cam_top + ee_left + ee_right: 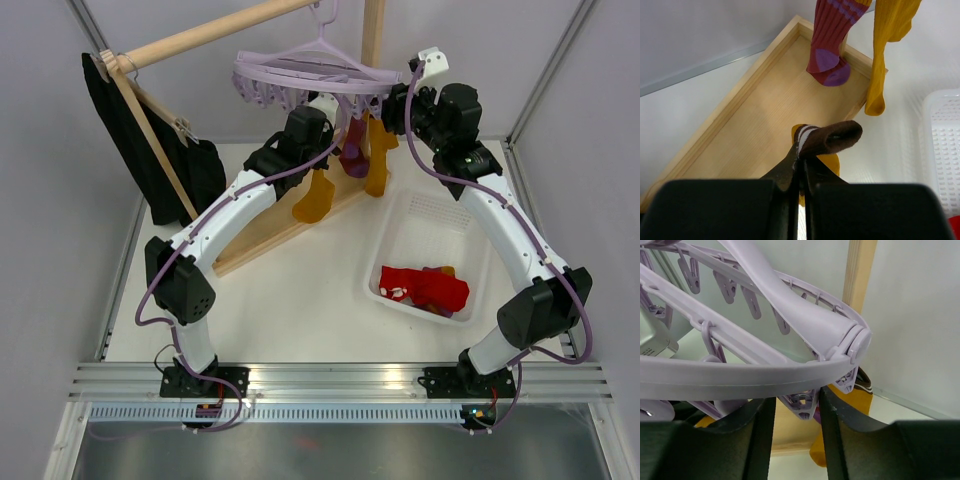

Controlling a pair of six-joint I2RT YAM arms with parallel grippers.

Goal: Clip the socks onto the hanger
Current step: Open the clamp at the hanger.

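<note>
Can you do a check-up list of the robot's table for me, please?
Surface: white table, light wooden tray on it.
Job's things: round lavender clip hanger; maroon sock and long mustard sock hanging; red sock in white plastic basket.
Clutter: black garment on wooden hanger.
Grippers: left gripper shut on brown-cuffed mustard sock; right gripper open around a hanger peg.
Cables: lavender cables along both arms.
Surroundings: pale walls; wooden rack pole.

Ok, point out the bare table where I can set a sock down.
Widest bare patch: the table between the wooden frame, the white basket and the left arm. A narrower strip lies outside that arm, by the black garment. Crowded: under the lavender hanger, where hung socks dangle.
</note>
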